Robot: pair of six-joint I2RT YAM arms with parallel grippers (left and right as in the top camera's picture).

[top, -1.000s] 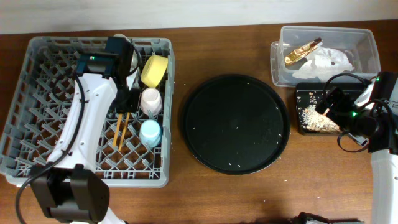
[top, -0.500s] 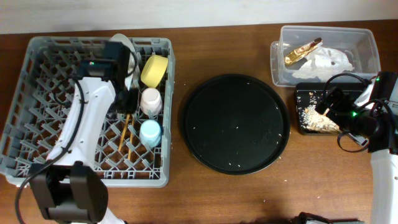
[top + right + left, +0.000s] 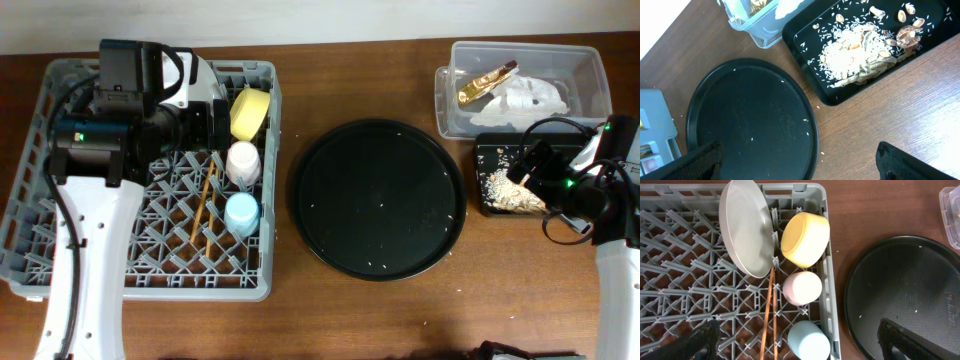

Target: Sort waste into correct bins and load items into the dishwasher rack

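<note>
— Both sets of jaws stand wide apart with nothing between them. The left gripper (image 3: 797,332) hangs over the dishwasher rack (image 3: 680,280); the right gripper (image 3: 797,157) hangs to the right of the round black tray (image 3: 750,125), near the shallow black tray (image 3: 805,30).

— Where is everything?

— In the rack: the grey plate (image 3: 745,227) on edge, the yellow bowl (image 3: 805,239) beside it, then the pink cup (image 3: 801,287) and blue cup (image 3: 809,339) along the rack's right wall, with the chopsticks (image 3: 769,315) lying on the lattice. The gold wrapper (image 3: 487,82) and tissue (image 3: 530,95) are in the clear tub (image 3: 585,95); the food scraps (image 3: 860,50) are heaped in the shallow tray.

— So nearly finished. What could go wrong?

— The plate leans; a low sweep by the left arm could clip its rim and topple it onto the bowl. The thin chopsticks might slip through the lattice if the rack is nudged. On the right, a careless move could knock the shallow tray and scatter the scraps. A few pale grains lie on the round tray and the table (image 3: 850,140).
</note>
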